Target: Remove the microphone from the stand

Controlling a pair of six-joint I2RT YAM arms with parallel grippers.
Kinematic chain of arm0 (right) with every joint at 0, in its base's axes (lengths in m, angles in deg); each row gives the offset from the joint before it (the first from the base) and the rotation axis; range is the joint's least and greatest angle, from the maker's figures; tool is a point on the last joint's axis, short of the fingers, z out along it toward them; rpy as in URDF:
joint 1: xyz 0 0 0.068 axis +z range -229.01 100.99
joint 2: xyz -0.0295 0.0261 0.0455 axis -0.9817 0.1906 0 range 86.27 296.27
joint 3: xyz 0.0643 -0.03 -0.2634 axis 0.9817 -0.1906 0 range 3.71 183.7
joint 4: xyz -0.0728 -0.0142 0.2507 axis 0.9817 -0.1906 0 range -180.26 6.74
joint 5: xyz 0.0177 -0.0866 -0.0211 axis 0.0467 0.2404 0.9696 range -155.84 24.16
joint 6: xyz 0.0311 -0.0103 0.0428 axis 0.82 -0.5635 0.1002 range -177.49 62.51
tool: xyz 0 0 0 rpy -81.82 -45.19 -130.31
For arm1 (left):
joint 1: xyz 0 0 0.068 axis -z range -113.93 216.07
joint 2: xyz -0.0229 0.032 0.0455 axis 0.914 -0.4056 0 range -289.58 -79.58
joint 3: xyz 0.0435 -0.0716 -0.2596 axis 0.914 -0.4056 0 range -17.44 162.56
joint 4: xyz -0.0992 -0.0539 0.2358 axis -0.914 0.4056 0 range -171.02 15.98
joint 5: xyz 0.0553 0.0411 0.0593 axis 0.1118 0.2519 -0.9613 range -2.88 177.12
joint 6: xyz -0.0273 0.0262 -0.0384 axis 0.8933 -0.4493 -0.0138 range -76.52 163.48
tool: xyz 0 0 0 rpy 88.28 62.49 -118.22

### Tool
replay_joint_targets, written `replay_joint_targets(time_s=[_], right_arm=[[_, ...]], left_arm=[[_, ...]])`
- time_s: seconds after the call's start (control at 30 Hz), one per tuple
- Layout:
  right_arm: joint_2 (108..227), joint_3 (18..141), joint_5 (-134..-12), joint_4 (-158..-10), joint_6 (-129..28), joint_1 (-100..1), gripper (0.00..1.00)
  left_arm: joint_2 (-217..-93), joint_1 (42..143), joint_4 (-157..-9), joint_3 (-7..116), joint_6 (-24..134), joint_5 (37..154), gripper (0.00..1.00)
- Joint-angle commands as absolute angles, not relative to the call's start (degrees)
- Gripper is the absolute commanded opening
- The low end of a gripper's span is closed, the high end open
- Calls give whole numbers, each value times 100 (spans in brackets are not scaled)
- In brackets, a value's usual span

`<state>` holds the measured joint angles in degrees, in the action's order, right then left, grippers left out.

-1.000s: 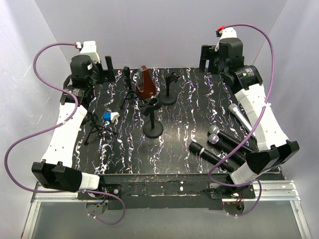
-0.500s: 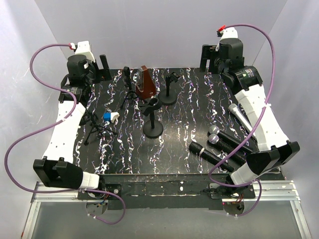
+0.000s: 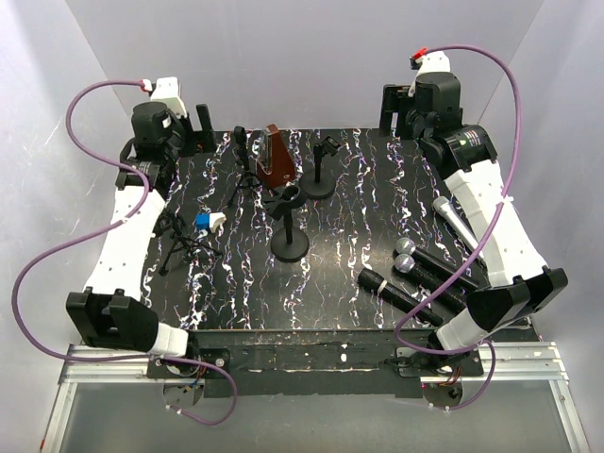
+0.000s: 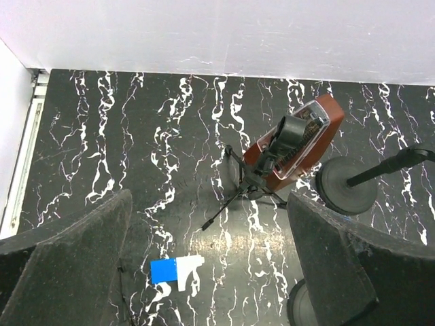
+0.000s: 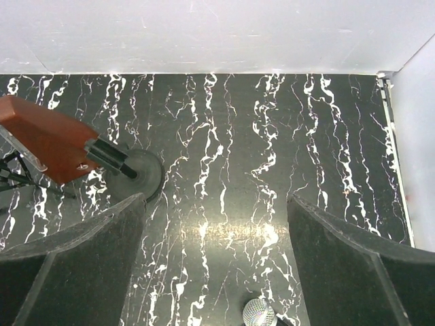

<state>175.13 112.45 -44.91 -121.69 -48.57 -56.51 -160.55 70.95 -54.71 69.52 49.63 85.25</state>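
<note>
Only the left arm has shifted over the last second: its wrist has wavered slightly at the far left corner and its elbow has crept inward. The right arm and everything on the desk (image 3: 359,208) sit as before. The left pincer (image 4: 207,204) hangs wide and empty, high above the surface. Just ahead of it and slightly to its right stands the red-brown metronome (image 4: 299,146), behind a small tripod stand (image 4: 246,182), untouched. The right pincer (image 5: 216,204) is equally wide and holds nothing at the far right corner. Loose microphones (image 3: 425,267) lie near the right arm. Such a small adjustment suggests the left arm is lining up; the descent and grasp are not yet begun.
</note>
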Motion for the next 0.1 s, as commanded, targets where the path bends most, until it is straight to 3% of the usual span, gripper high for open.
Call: replay_joint_targets(time_s=[0.0, 0.07], right_arm=[[17451, 11462, -4352, -11824, -4897, -5660, 90], [17478, 11488, -4369, -11815, -4897, -5651, 91]], left_arm=[[-16035, 7108, -5641, 7089, 4893, 8677, 98], [-16052, 7108, -5650, 7098, 4866, 8686, 98]])
